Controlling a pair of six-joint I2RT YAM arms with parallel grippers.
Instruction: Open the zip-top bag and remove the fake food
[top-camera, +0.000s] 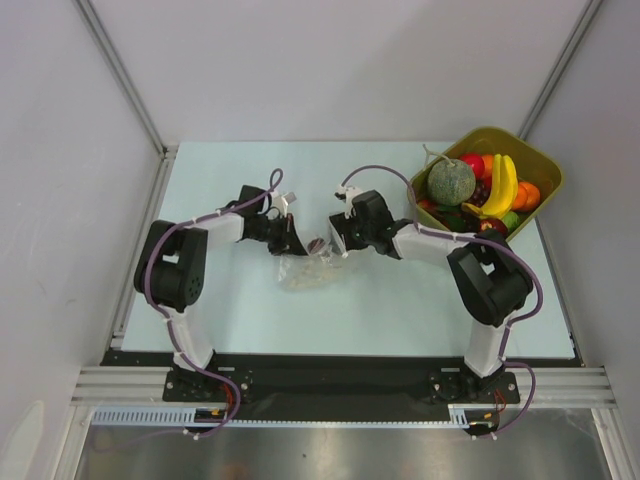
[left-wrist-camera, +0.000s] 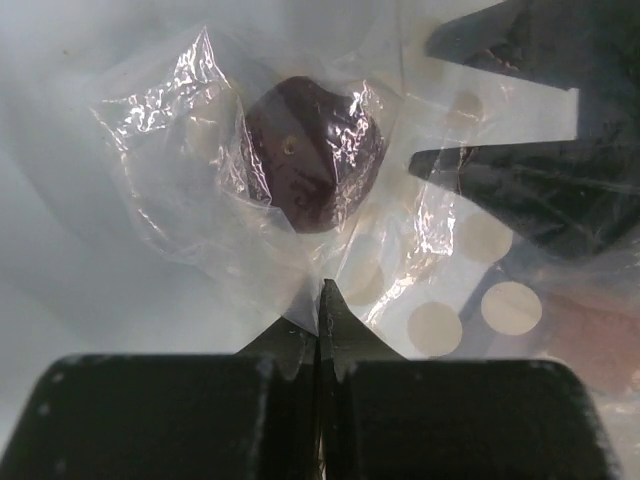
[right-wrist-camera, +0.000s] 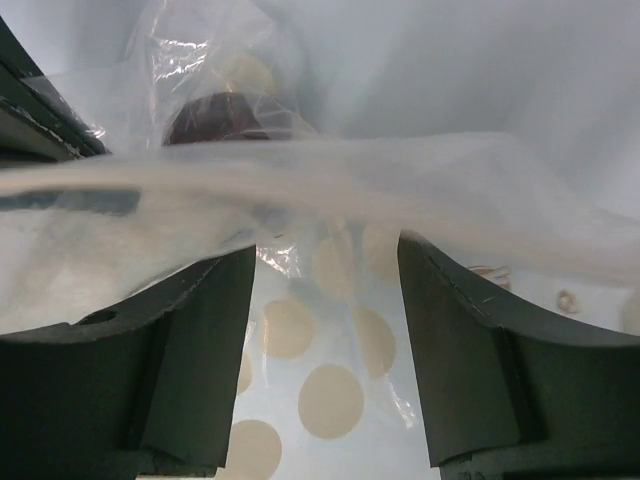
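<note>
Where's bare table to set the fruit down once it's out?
Bare table: the near strip between the zip-top bag and the table's near edge, and the far strip behind the left gripper and right gripper. Crowded: the centre around the bag, and the full olive tub far right.

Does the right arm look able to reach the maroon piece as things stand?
Probably not directly: the maroon piece lies wrapped inside the bag, whose film stretches across the open right end effector.

Clear zip-top bag (left-wrist-camera: 170, 150), maroon fruit (left-wrist-camera: 310, 160) inside
</note>
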